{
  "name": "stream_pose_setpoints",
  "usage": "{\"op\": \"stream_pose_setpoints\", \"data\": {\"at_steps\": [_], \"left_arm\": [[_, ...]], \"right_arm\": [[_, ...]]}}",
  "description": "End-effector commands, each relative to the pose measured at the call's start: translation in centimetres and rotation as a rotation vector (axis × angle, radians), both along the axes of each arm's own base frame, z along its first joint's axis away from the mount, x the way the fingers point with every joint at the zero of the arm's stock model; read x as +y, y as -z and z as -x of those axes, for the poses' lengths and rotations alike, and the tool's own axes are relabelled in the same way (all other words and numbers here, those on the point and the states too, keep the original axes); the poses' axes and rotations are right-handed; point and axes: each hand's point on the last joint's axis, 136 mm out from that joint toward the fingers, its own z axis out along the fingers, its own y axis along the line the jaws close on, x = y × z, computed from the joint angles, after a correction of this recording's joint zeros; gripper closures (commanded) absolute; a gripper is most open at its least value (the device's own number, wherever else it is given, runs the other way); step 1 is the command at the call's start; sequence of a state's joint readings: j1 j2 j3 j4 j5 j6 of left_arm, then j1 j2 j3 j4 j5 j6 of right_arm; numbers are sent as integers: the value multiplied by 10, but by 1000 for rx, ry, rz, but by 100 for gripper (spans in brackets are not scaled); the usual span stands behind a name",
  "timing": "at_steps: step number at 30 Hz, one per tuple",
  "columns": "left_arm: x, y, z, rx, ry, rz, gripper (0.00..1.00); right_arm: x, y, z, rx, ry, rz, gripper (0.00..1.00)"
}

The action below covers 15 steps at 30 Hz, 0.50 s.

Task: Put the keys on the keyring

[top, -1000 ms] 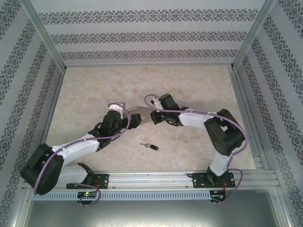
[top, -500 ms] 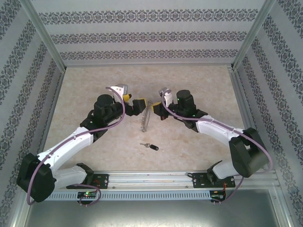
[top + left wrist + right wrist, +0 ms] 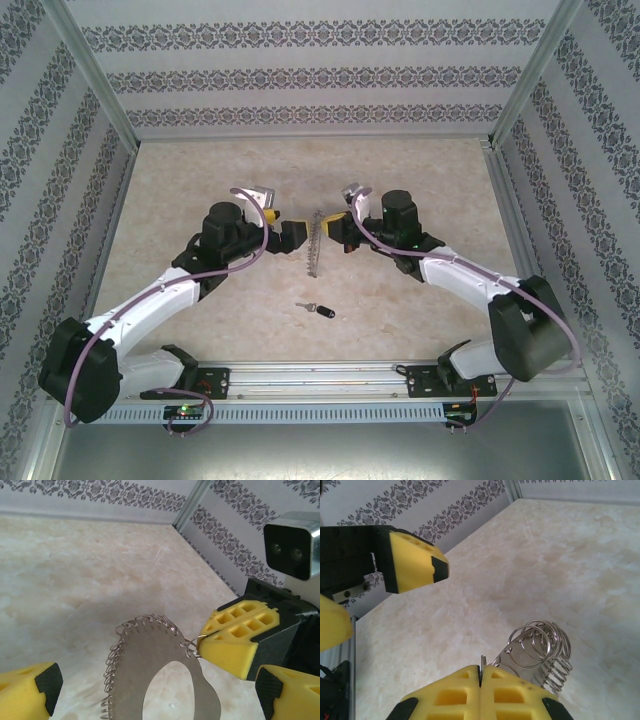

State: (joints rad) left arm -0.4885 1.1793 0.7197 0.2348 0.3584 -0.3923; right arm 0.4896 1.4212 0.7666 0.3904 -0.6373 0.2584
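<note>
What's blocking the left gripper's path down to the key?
Nothing visible. The key lies alone on the table, on the near side of the open left gripper. The keyring is off that path, pinched in the right gripper.

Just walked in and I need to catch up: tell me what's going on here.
The right gripper is shut on the edge of the keyring and holds it up off the table. The left gripper faces the ring from the other side with its jaws wide open, gripping nothing. The small black-headed key lies on the table nearer the arm bases, not yet on the ring.
</note>
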Motion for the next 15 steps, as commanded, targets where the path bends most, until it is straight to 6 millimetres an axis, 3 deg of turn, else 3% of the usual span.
{"op": "stream_pose_setpoints", "data": {"at_steps": [1, 7, 11, 15], "left_arm": [[12, 0, -4, -10, -51, -1, 0], [29, 2, -2, -14, -120, -15, 0], [40, 0, 0, -20, -153, -20, 0], [47, -4, 3, -29, -172, -22, 0]], "right_arm": [[18, -16, -8, -32, -23, -52, 100], [56, -24, -25, -23, -48, -95, 100], [65, -23, -42, -10, -13, -138, 100], [54, 9, -55, 28, 76, -115, 100]]}}
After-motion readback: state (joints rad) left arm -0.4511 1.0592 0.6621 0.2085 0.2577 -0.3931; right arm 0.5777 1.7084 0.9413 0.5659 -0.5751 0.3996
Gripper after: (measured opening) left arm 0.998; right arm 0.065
